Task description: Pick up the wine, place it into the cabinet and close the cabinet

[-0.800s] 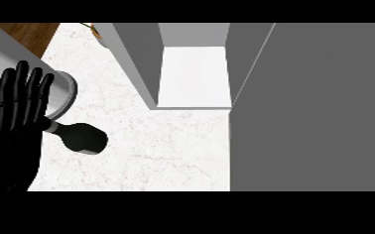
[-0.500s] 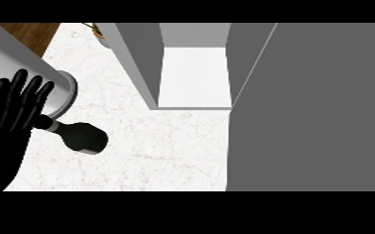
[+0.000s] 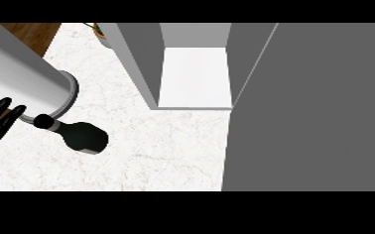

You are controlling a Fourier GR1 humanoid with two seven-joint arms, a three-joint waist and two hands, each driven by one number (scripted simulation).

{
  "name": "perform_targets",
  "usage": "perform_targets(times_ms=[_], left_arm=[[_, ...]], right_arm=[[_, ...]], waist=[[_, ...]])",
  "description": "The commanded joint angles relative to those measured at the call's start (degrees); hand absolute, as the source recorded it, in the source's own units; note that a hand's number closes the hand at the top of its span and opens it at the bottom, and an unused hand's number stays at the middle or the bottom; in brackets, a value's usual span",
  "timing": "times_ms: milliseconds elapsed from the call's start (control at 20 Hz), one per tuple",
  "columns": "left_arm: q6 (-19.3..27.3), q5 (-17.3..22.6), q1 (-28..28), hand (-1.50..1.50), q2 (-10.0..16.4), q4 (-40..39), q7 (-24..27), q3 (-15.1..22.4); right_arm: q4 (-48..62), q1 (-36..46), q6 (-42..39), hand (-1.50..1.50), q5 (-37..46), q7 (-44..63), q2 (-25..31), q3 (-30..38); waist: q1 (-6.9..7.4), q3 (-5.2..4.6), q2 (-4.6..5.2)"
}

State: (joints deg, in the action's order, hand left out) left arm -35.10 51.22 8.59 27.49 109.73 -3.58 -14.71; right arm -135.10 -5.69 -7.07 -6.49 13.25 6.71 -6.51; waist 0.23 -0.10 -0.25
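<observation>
Fingers of your left hand [image 3: 9,115] show only as dark tips at the view's left edge. They lie straight and a little spread, curled round nothing and holding nothing. Just to the right of those fingertips stands the wine bottle [image 3: 79,135], upright on the white marble counter [image 3: 168,148] and seen from above. Its capped neck is the part nearest the fingers, and you cannot tell from this angle whether they touch it; a thin gap seems to show. The bottle reads as plain dark glass, and any label is hidden by the steep view. Above the fingers, a grey cylinder [image 3: 29,74] slants down from the upper left, its rounded end just above the bottle's neck. Well apart from the fingers, farther right and farther up the counter, the cabinet [image 3: 139,59] stands open, its white shelf [image 3: 194,77] showing between grey walls. Its grey door [image 3: 307,109] fills the right side. Your right hand does not appear.
</observation>
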Motion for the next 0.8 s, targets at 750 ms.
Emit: perform_targets(times_ms=[750], left_arm=[[1.5, 25.7, 5.38, -1.5, 10.84, 4.78, -15.51, -12.09]], right_arm=[[-16.23, 18.47, 9.09, -1.5, -6.43, 33.52, 4.83, 5.37]], waist=[[-0.18, 0.09, 0.0]])
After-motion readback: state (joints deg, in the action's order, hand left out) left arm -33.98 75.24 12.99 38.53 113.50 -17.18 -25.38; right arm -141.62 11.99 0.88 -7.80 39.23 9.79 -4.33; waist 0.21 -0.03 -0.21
